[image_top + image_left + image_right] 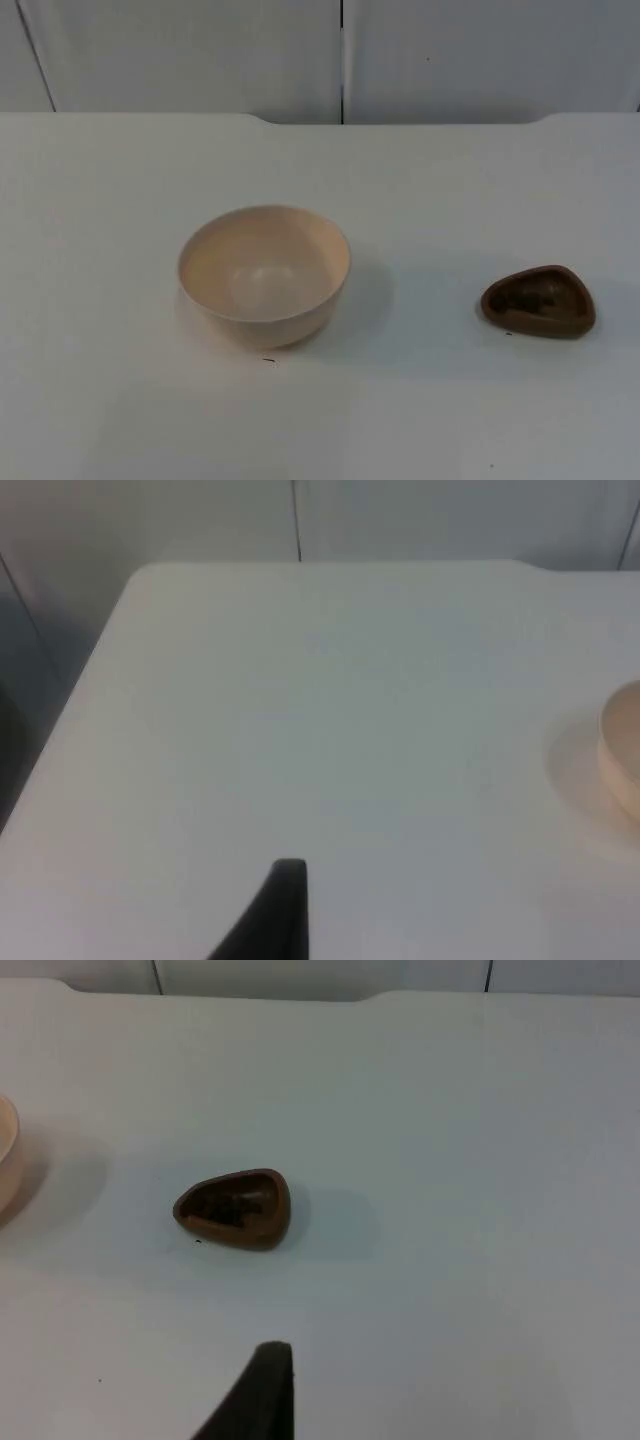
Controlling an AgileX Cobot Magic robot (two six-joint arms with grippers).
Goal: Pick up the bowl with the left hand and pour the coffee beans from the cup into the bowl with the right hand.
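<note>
Cream bowl [264,272] stands upright on the white table [100,200], left of centre. Brown cup [538,301] sits well apart to its right, coffee beans [540,295] inside. Left gripper [285,880] and right gripper [268,1360] hover above the table; clenched or released, cannot tell

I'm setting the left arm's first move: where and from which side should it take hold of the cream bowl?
Probably by the rim: the bowl stands upright and open on the white table, its wall rounded and handle-free. Come from above at its left rim, one finger inside, one outside. The brown cup stands apart to its right.
</note>
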